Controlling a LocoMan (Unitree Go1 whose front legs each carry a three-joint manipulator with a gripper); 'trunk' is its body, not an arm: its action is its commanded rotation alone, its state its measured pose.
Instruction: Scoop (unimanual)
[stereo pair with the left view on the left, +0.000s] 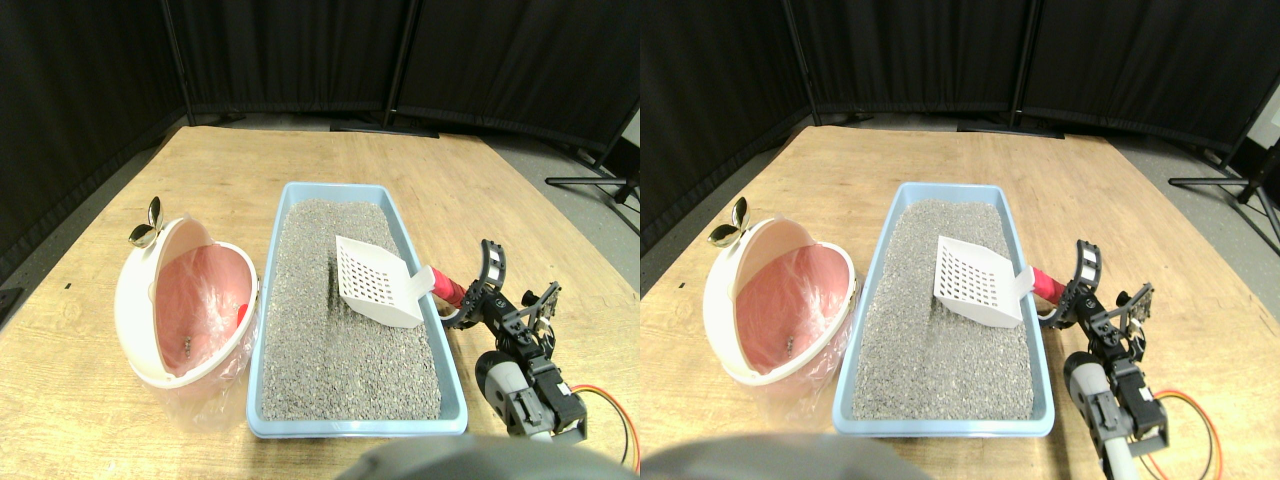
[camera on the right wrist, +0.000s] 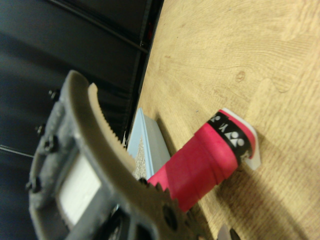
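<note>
Wrist view, item one: right gripper (camera on the right wrist: 150, 200), serrated jaws open beside the red wrapped handle (camera on the right wrist: 200, 162), not gripping it. Item two, just ahead of the jaws: white slotted scoop (stereo pair with the left view on the left: 375, 282), tilted blade-down with its tip in the grey litter (stereo pair with the left view on the left: 330, 340), probably about to be gripped. Item three: blue tray (stereo pair with the left view on the left: 355, 425); the handle crosses its near rim, limiting the downward tilt. Item four, beyond the tray: dark curtain. Wooden surface (stereo pair with the left view on the left: 500, 180) lies bare behind.
</note>
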